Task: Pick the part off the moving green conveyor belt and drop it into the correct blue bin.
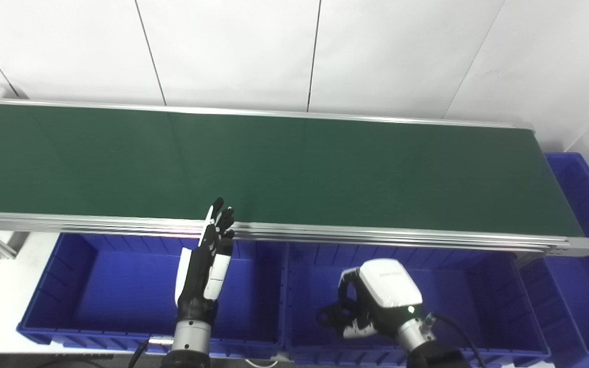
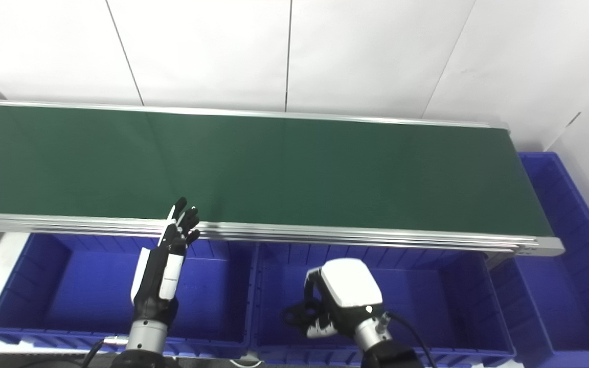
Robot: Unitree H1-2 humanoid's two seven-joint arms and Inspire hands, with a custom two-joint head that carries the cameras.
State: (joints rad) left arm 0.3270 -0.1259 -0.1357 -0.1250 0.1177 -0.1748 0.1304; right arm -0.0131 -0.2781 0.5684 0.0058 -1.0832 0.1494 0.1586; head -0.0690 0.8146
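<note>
White panelled wall (image 1: 233,51) (thin dark seams) behind

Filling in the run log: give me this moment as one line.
belt: no part visible | left hand: open, over left bin | right hand: fingers curled, holding a small black part, over middle bin

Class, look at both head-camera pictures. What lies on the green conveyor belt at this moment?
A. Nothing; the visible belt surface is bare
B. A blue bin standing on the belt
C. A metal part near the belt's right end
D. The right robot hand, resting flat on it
A: the green conveyor belt shows only bare surface, while the right robot hand hangs over a blue bin below it.
</note>
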